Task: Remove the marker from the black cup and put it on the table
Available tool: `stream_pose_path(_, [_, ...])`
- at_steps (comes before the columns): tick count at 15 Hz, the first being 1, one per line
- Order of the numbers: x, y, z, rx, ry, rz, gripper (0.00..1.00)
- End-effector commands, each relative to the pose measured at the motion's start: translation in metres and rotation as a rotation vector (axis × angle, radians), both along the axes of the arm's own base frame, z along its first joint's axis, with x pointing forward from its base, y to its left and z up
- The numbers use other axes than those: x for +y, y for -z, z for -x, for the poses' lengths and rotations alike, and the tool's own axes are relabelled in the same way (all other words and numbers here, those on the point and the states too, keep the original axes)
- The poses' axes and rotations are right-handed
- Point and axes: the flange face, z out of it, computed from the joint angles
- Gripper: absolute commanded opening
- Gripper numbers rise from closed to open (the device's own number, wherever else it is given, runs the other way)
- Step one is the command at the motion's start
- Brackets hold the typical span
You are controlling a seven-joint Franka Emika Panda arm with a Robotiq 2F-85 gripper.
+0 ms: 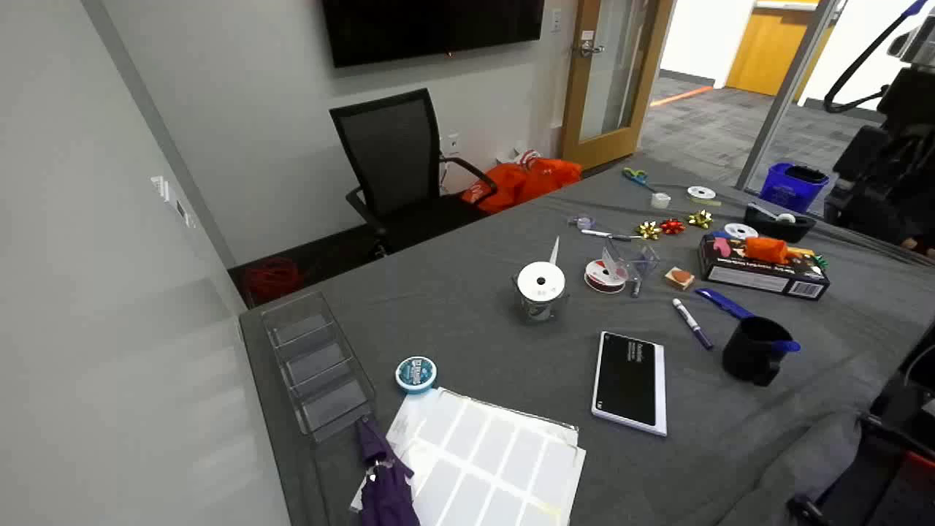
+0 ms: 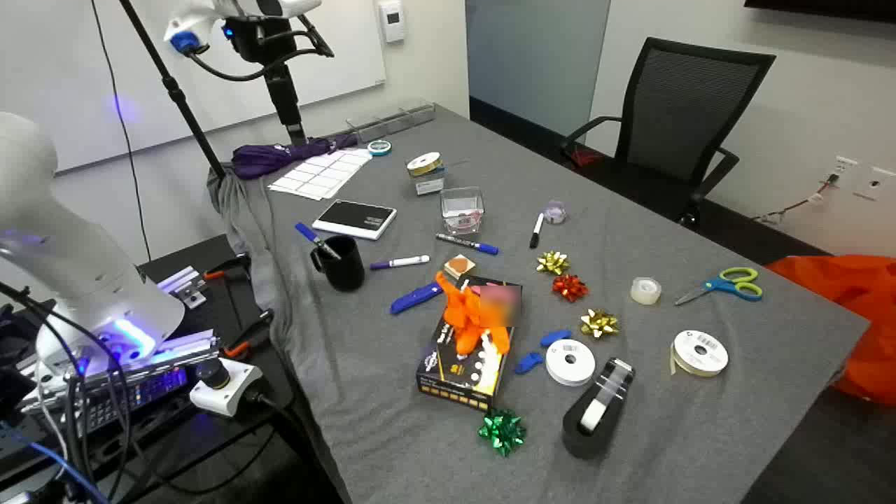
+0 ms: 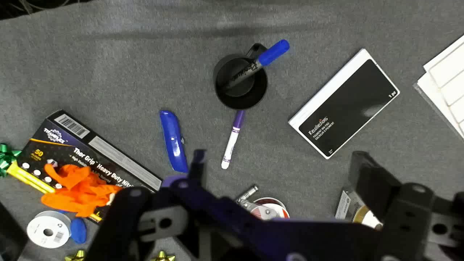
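CLERK: Item one?
ARM: My claw (image 3: 280, 157) — two fingers spread wide apart, nothing held, hanging above the dark grey table (image 2: 388, 350).
CLERK: Item two?
ARM: One black mug (image 2: 345, 270), handled, upright on that table, well apart from my fingers.
CLERK: And the marker?
ARM: One blue-capped marker (image 3: 258, 64), grey barrel with black lettering. Location: in the mug — aslant, lower end inside, blue cap jutting out past the rim beside the handle.
CLERK: Neighbouring stock?
ARM: One purple-capped marker (image 3: 232, 140), white barrel, lying just beside the mug. One blue utility knife (image 3: 173, 142), near that marker. One Recollections ink pad (image 3: 346, 108), white case, black label, lying flat. One black glove box (image 3: 96, 154), printed "Heavy Duty", with a crumpled orange glove (image 3: 81, 190) on top. One pair of scissors (image 2: 722, 284), blue and green, well apart from the mug.
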Motion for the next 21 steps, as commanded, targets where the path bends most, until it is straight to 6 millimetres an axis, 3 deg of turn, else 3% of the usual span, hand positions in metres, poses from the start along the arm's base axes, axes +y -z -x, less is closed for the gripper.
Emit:
stream_pose_path(1, [0.000, 0.000, 0.000, 0.001, 0.000, 0.000, 1.00])
stream_pose_path(17, [0.000, 0.000, 0.000, 0.001, 0.000, 0.000, 1.00])
stream_pose_path(21, [-0.005, 0.023, -0.011, -0.004, 0.141, 0.009, 1.00])
